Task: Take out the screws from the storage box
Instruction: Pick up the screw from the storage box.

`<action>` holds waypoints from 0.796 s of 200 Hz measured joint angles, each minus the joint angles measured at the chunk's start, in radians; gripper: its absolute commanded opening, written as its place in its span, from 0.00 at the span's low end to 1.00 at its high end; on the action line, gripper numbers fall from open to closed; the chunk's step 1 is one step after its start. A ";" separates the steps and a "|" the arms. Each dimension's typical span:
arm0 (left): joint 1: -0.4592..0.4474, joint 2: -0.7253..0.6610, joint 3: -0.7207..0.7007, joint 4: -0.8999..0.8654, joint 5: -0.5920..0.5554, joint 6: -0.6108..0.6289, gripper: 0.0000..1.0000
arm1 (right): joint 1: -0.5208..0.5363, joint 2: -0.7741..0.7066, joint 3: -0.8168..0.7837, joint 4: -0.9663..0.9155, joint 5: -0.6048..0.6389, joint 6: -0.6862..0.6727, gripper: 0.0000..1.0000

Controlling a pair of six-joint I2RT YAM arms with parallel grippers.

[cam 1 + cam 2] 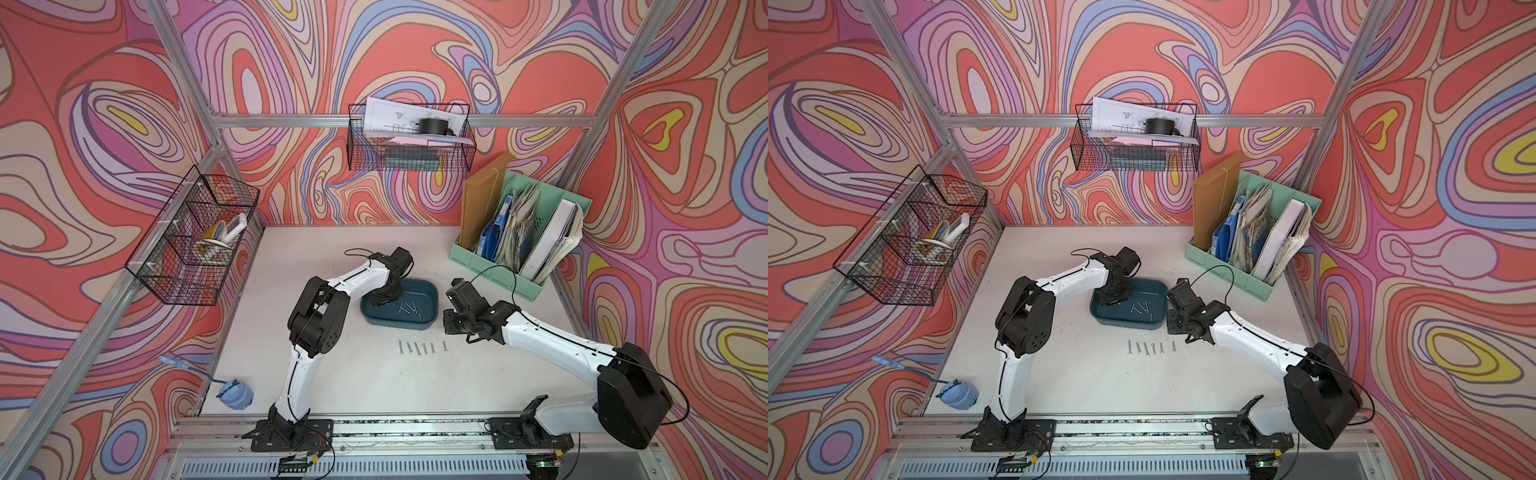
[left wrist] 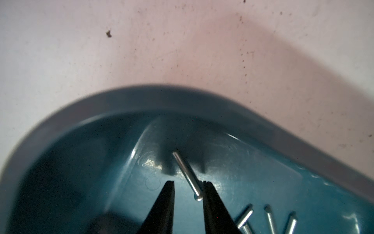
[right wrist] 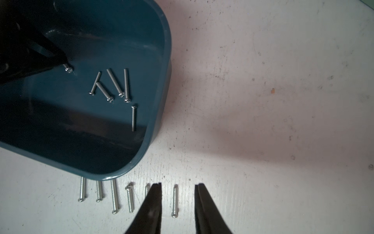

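The storage box (image 1: pixel 434 299) (image 1: pixel 1129 326) is a shallow teal tray in mid-table. Several screws (image 1: pixel 409 308) (image 3: pixel 117 85) lie loose on its floor. My left gripper (image 1: pixel 385 296) (image 2: pixel 188 182) reaches down into the box, jaws a little apart. One screw (image 2: pixel 187 175) lies on the floor between them, its head against one finger (image 2: pixel 210 202). More screws (image 1: pixel 422 348) (image 3: pixel 114 194) lie in a row on the table before the box. My right gripper (image 1: pixel 448 328) (image 3: pixel 178 184) hangs open beside the box above that row. The row's end screw (image 3: pixel 174 200) shows between its fingers, untouched.
A mint-green file organiser (image 1: pixel 519 232) full of folders stands at the back right. Black wire baskets hang on the left frame (image 1: pixel 195 241) and the back wall (image 1: pixel 409 137). A small blue object (image 1: pixel 237 392) with a cable sits at the front left edge.
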 measured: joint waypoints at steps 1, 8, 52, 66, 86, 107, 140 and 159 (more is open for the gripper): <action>0.000 0.000 0.000 0.001 0.000 0.000 0.22 | 0.000 0.000 0.000 0.000 0.000 0.000 0.29; 0.001 0.000 -0.005 0.006 0.004 0.000 0.22 | 0.000 0.003 0.000 0.000 0.000 0.000 0.29; 0.014 0.002 -0.018 0.020 0.013 0.000 0.26 | 0.000 0.005 0.001 0.000 0.001 -0.002 0.29; 0.017 0.002 -0.024 0.021 0.011 0.000 0.27 | 0.000 0.006 0.001 0.000 0.001 -0.002 0.29; 0.018 0.002 -0.038 0.027 0.006 0.000 0.27 | 0.000 0.013 0.002 0.000 0.001 -0.002 0.29; 0.017 -0.001 -0.048 0.038 0.001 0.000 0.23 | 0.000 0.019 0.002 0.000 0.001 -0.002 0.29; 0.018 -0.006 -0.057 0.043 -0.002 -0.002 0.07 | 0.000 0.022 0.003 0.000 0.001 -0.002 0.29; 0.018 -0.007 -0.057 0.043 -0.002 -0.001 0.04 | 0.000 0.028 0.004 0.000 0.001 -0.002 0.29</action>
